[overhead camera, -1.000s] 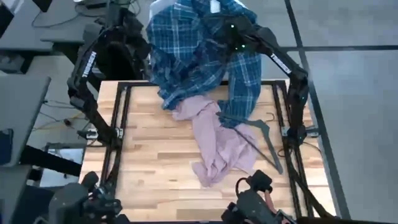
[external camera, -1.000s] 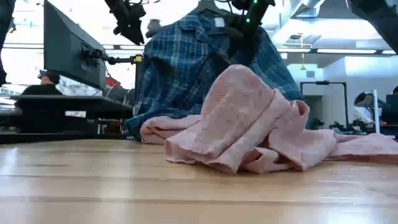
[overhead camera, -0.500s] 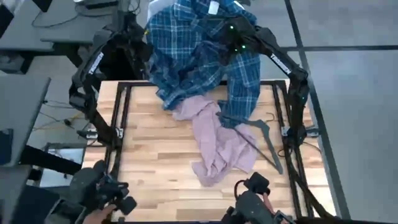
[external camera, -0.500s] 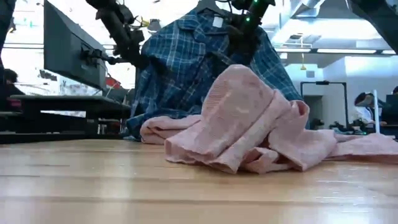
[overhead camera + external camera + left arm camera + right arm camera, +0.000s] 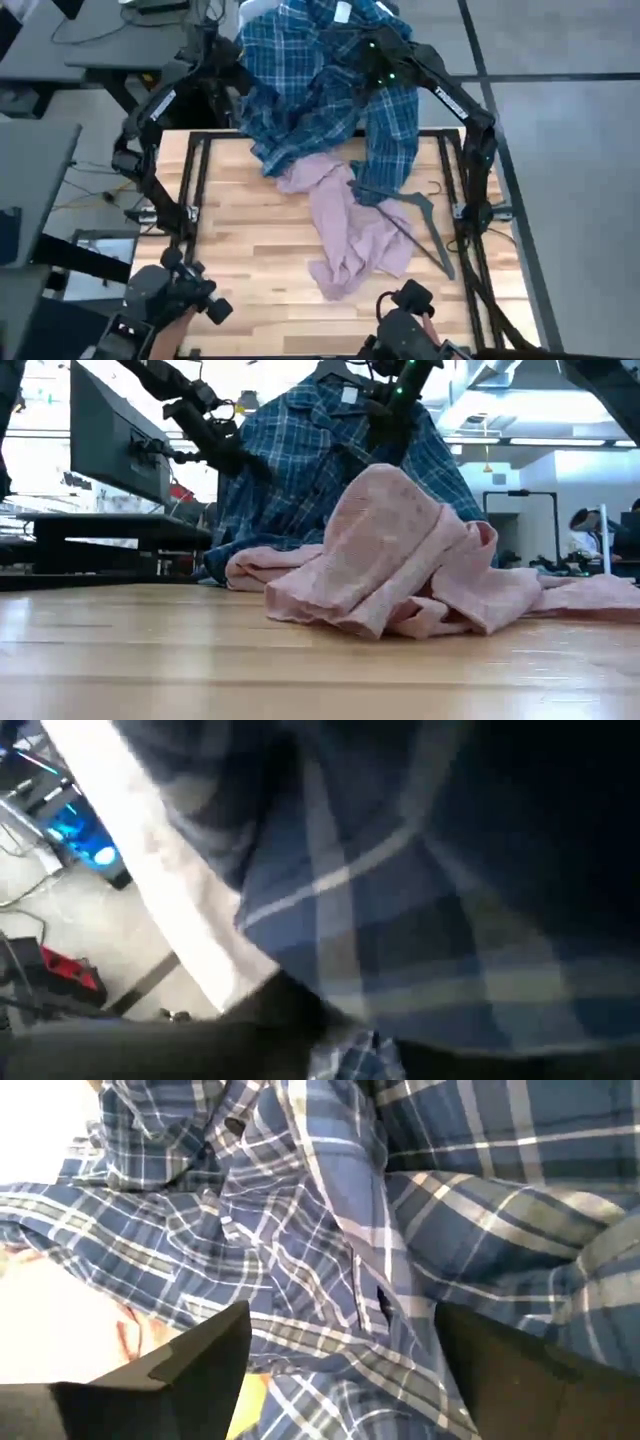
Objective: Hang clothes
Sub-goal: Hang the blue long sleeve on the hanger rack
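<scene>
Wooden counter (image 5: 240, 250) fills the centre of the high view, black frame rails on both sides. Blue-and-white plaid shirt (image 5: 320, 85) is the biggest item: held up at top centre of the high view, collar at the top edge, its tails draping down onto the far edge of the counter. In the low view it hangs behind the pink heap, upper centre. Dusty pink shirt (image 5: 350, 230) lies crumpled flat at mid-counter, running from just under the plaid tails toward lower centre. Dark wire hanger (image 5: 420, 225) lies on the counter at right of centre, touching the pink shirt's edge. White cloth visible at the top edge of the high view, behind the plaid's left side.

Right gripper (image 5: 375, 55) sits up top, right of centre, buried in the plaid near the collar; right wrist view shows its jaws spread with plaid fabric across them, nothing clearly pinched. Left gripper (image 5: 225, 455) is at the plaid's left edge, upper left of the low view; left wrist view is filled with plaid up close, jaws can't be told.

Step, as judged: getting the plaid shirt lifted and spread between both arms. Next move probably needs a firm left-side hold on shoulder or collar, then opening the shirt out for the hanger.
</scene>
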Controlling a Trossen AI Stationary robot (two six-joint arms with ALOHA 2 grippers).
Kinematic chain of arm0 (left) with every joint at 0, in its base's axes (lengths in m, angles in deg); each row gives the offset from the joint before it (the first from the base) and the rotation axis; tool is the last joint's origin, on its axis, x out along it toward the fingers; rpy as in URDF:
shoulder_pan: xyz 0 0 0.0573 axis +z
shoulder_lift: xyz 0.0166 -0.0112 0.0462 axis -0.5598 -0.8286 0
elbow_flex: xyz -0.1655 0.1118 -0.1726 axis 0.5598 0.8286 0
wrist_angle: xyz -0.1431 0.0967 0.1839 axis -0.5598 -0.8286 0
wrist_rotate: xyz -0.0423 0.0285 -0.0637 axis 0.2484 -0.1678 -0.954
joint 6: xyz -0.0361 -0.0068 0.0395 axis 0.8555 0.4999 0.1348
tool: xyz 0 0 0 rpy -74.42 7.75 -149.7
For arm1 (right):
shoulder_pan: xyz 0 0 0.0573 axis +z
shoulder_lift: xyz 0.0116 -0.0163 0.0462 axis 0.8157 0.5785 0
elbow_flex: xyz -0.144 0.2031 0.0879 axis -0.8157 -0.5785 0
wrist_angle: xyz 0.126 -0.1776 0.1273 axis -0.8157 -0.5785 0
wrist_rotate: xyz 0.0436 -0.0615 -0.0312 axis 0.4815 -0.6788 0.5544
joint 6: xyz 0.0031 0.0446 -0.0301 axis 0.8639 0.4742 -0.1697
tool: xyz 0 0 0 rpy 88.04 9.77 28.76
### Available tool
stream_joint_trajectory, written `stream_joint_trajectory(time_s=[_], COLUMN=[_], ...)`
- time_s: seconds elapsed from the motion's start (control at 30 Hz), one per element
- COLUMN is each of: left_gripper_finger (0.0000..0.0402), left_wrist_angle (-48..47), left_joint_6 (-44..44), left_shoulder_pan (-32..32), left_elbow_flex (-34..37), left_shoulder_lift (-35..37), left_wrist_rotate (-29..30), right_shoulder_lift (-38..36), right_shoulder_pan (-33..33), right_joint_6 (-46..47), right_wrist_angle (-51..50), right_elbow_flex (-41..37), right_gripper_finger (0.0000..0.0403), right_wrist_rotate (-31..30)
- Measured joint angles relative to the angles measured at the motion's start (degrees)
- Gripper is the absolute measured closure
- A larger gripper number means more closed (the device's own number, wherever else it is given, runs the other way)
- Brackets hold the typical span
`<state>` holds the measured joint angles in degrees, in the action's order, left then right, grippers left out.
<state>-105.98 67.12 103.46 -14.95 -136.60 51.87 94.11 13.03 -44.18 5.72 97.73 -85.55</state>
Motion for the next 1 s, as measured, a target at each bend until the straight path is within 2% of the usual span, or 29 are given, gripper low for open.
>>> stream_joint_trajectory(time_s=[0.17,0.4,0.6,0.77,0.83,0.93,1.0], left_gripper_finger=[0.04,0.0401,0.0401,0.0402,0.0402,0.0402,0.0402], left_wrist_angle=[-2.3,-11.3,-18.7,-29.5,-33.4,-34.5,-34.5], left_joint_6=[-2.7,-5.3,-4.5,-0.6,1.4,4.8,5.5], left_shoulder_pan=[-1.3,-7.5,-16.1,-22.4,-24.1,-25.2,-25.6], left_elbow_flex=[-2.3,-9.2,-15.9,-22.1,-23.1,-21.3,-19.0], left_shoulder_lift=[2.0,11.0,17.3,18.7,18.7,18.6,17.9], left_wrist_rotate=[18.2,34.0,34.0,29.3,25.8,17.9,16.3], right_shoulder_lift=[0.0,0.0,0.0,0.0,0.0,0.0,0.0], right_shoulder_pan=[0.0,-0.6,-1.8,-2.7,-2.8,-2.8,-2.8], right_joint_6=[-0.5,-0.8,-0.8,-0.6,-0.6,-0.6,-0.6], right_wrist_angle=[-0.1,0.4,4.0,4.8,5.1,5.9,6.5], right_elbow_flex=[0.0,0.0,0.0,0.0,0.0,0.0,0.0], right_gripper_finger=[0.0101,0.0101,0.0101,0.0101,0.0101,0.0101,0.0101], right_wrist_rotate=[0.0,0.1,0.2,3.1,3.1,3.2,3.2])
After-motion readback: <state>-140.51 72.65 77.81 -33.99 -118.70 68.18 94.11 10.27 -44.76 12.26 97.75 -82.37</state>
